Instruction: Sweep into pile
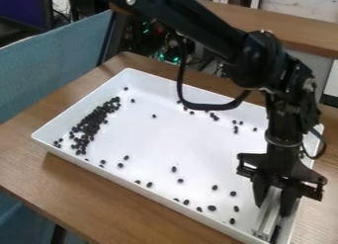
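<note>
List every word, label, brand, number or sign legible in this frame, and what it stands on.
No readable text.
Arm: a small round pale mark, too small to tell if it is print.
Tray, sweeper, table: no lettering seen.

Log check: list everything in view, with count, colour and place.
Tray: one, white, on the table
Beans: too many to count, black, heaped along the tray's left side, others scattered
Flat tool: one, whitish, at the tray's near right
Table: one, brown wood, under the tray
Panel: blue-grey, left
Screen: one, dark, upper left
Ledge: brown, upper right
Arm: one, black, from top
Gripper: one, black, on the tool
</note>
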Motion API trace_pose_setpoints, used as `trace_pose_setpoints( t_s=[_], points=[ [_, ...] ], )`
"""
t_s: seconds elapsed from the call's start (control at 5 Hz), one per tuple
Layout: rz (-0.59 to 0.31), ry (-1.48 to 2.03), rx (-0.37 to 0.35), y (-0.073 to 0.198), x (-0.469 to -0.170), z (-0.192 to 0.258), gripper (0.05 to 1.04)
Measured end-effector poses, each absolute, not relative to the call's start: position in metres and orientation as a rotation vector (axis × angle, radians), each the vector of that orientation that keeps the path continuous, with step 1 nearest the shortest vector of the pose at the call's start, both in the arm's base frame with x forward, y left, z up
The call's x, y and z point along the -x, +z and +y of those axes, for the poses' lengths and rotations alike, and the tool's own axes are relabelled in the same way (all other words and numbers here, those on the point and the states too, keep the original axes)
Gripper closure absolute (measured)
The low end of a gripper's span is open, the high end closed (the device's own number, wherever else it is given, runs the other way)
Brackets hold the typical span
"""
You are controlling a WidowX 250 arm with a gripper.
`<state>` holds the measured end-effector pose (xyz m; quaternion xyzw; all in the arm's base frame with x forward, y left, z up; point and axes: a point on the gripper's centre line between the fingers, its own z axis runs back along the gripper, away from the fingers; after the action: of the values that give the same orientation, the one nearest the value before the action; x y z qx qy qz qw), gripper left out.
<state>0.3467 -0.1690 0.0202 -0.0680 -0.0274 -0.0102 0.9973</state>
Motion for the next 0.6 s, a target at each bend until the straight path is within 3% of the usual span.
trace_pose_setpoints(
  t_s=[0.4, 0.6],
  points=[
    [-0.031, -0.022, 0.116, 0.012, -0.346, -0.149, 0.692],
    [-0.012, -0.019, 0.104, 0.010, -0.346, -0.104, 0.692]
  ],
)
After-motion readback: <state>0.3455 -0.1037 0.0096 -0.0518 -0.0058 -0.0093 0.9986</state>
